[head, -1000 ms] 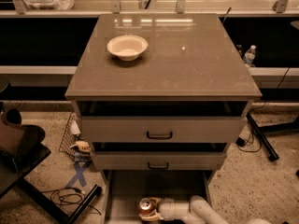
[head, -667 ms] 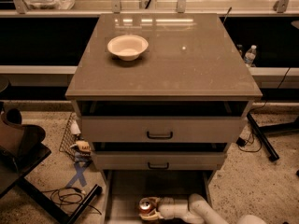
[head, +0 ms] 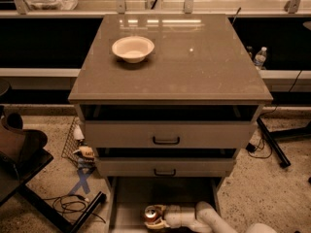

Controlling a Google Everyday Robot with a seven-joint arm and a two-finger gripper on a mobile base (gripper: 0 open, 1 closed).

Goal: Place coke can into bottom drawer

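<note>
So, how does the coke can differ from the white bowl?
The coke can is red with a silver top; the bowl is white and wider. The can stands in the open bottom drawer, at the gripper; the bowl sits on the cabinet top. Both are upright.

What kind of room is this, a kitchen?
Probably a robot test lab: a lone drawer cabinet, loose cables on the floor, and the gripper at the coke can in the open bottom drawer.

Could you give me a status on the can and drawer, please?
Gripper low in bottom drawer, right against the can. Can upright inside drawer, near its front. Nothing blocking; bowl sits up on the cabinet top.
</note>
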